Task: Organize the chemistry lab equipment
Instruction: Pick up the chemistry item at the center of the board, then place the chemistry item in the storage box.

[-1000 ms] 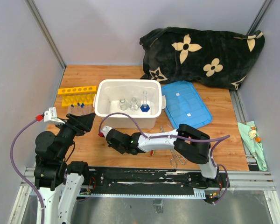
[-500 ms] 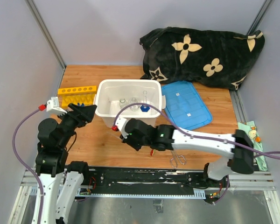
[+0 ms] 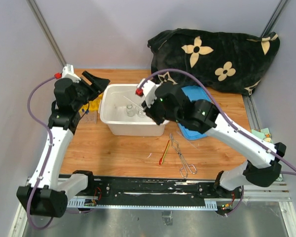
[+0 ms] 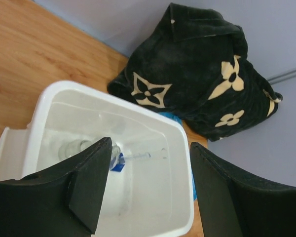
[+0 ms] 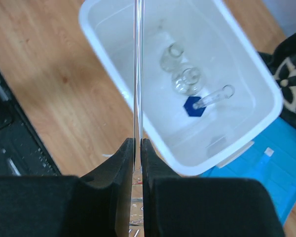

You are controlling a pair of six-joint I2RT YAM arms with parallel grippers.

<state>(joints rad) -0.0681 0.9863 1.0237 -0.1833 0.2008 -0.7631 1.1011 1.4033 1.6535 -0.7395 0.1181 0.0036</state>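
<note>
The left claw (image 4: 150, 150) hovers above the left end of the large white plastic tub (image 3: 133, 127), its fingers apart and carrying nothing. Over the tub's middle, the right claw (image 5: 137, 144) is clamped on a thin clear glass rod (image 5: 137, 69), above the small clear glass flasks (image 5: 183, 74) inside. This looks like the loading step. The next move calls for lowering the rod in gently, then releasing it. The red-handled spatula (image 3: 165, 152) and metal tongs (image 3: 181, 154) lie on the wooden bench (image 3: 113, 153) just in front of the tub, not yet collected.

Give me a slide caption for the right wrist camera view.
Right gripper pinching a thin glass rod over the white tub holding two small flasks.
</note>
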